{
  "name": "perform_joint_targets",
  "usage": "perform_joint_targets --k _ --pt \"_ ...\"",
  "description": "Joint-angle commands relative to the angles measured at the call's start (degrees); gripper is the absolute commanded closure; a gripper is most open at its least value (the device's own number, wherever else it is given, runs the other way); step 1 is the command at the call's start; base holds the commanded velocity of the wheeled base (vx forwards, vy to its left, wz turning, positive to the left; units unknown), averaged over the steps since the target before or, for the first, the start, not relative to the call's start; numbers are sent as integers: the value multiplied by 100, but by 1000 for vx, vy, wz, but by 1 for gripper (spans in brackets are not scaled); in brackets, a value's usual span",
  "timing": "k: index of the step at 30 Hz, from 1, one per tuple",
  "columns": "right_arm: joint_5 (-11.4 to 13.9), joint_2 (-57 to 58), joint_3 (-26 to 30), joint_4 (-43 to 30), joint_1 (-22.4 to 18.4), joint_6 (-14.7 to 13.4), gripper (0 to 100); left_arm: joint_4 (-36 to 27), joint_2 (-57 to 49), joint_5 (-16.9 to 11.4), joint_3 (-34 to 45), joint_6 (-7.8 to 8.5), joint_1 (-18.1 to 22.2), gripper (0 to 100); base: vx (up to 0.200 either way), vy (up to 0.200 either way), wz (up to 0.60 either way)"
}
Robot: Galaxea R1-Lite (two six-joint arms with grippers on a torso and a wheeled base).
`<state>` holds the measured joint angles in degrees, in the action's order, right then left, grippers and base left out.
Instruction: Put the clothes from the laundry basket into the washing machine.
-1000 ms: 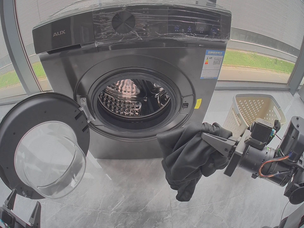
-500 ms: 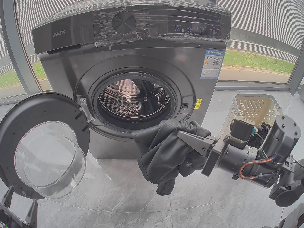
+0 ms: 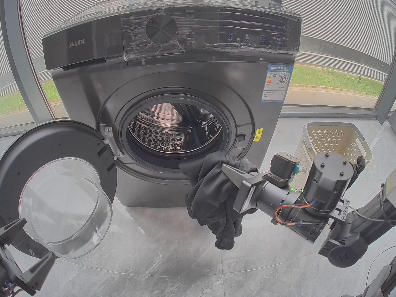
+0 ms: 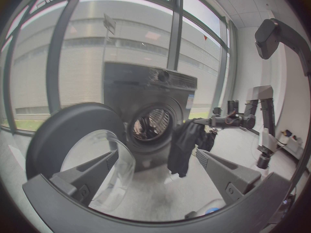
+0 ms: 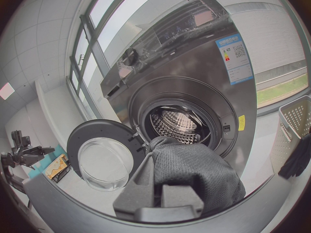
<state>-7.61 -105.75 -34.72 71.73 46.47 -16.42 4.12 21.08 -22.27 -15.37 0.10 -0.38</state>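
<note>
Nearest the robot, at about seven o'clock in the head view, the left hand (image 3: 25,250) hangs low over the grey stone floor (image 3: 165,256) with its fingers spread wide apart. Farther out, toward four o'clock, the right arm stretches in from the side, and the right hand (image 3: 229,175) is clamped on a dark garment (image 3: 212,194). That garment is bunched in the grip and hangs in folds above the floor. Its upper part lies just in front of the lower rim of the porthole of the washing machine (image 3: 181,75), at about five o'clock on the opening, outside the drum (image 3: 173,130). At nine o'clock the round door (image 3: 49,161) stands swung wide open on its hinge, its clear glass bowl facing the robot. Behind it the dark grey machine stands on the floor, its control panel wrapped in clear film and its steel drum catching the light. At three o'clock, near the machine's right side, the cream laundry basket (image 3: 330,139) stands on the floor, and another dark cloth (image 5: 296,157) hangs over its rim. Farthest off, tall windows (image 3: 342,29) run behind the machine.
</note>
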Motion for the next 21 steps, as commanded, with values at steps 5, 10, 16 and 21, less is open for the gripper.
perform_joint_targets --k 5,10,16,21 --pt "-443 -446 -984 -634 -6 -300 100 774 2656 -770 -238 166 -1096 0 0 0 0" --pt "-399 -420 -1248 -651 64 -318 100 1284 3869 -629 -326 140 -1650 0 0 0 0" --pt "-408 -437 -1248 -634 46 -318 100 2585 5424 -585 -308 122 -2107 0 0 0 0" --pt "-391 -420 -1265 -608 64 -318 100 3288 6312 -541 -379 131 -2283 0 0 0 0"
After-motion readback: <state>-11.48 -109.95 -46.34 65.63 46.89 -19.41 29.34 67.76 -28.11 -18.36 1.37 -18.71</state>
